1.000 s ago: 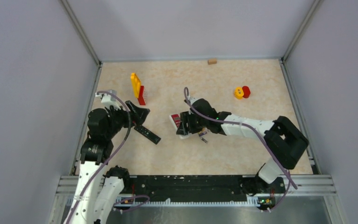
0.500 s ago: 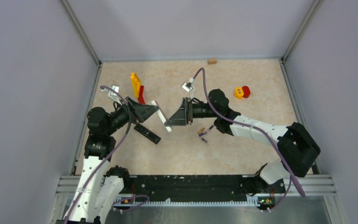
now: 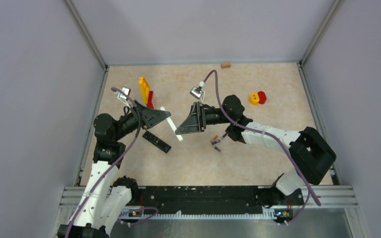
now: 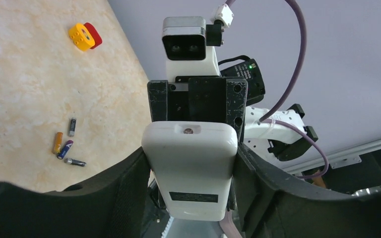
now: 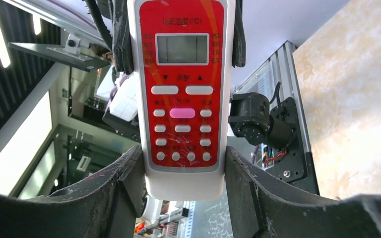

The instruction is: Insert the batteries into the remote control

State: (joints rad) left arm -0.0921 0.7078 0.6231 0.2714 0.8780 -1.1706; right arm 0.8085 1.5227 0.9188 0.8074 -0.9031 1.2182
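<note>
On the table, right of its middle, the batteries are seen lying in a loose cluster, touched by neither arm. Just up and left of them the white remote control is held off the surface. One end is clamped by the right gripper, and the other is pinched by the left gripper. A black remote is seen flat on the table beside the left arm.

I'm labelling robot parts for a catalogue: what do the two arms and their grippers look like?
The left arm and right arm have white links with black joints, and a purple-grey cable runs along each. The left gripper and right gripper are black and wedge-shaped.
</note>
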